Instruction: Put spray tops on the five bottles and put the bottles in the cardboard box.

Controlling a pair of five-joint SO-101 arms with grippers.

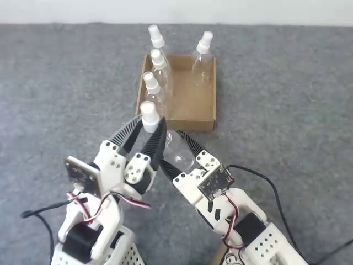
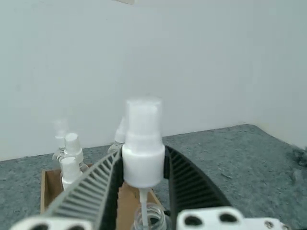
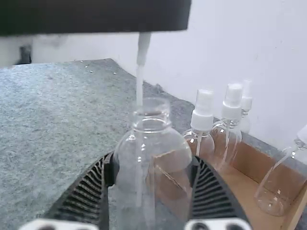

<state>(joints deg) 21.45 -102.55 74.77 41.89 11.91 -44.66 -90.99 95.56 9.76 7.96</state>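
Observation:
My left gripper (image 1: pixel 149 131) is shut on a white spray top (image 1: pixel 149 115), also held between its ribbed fingers (image 2: pixel 91 191) as the spray top (image 2: pixel 143 143). Its thin tube (image 3: pixel 139 115) runs down through the neck of a clear bottle (image 3: pixel 152 167). My right gripper (image 3: pixel 151 191) is shut on that bottle's body, holding it upright just in front of the cardboard box (image 1: pixel 190 99). In the high view the bottle (image 1: pixel 179 149) sits between both arms. Several capped bottles (image 1: pixel 157 69) stand in the box, along its left side and at its far right corner (image 1: pixel 203 58).
Grey carpet-like surface (image 1: pixel 287 94) spreads around the box on all sides. A white wall stands behind the box. Cables (image 1: pixel 265 182) trail from the arms near the front edge.

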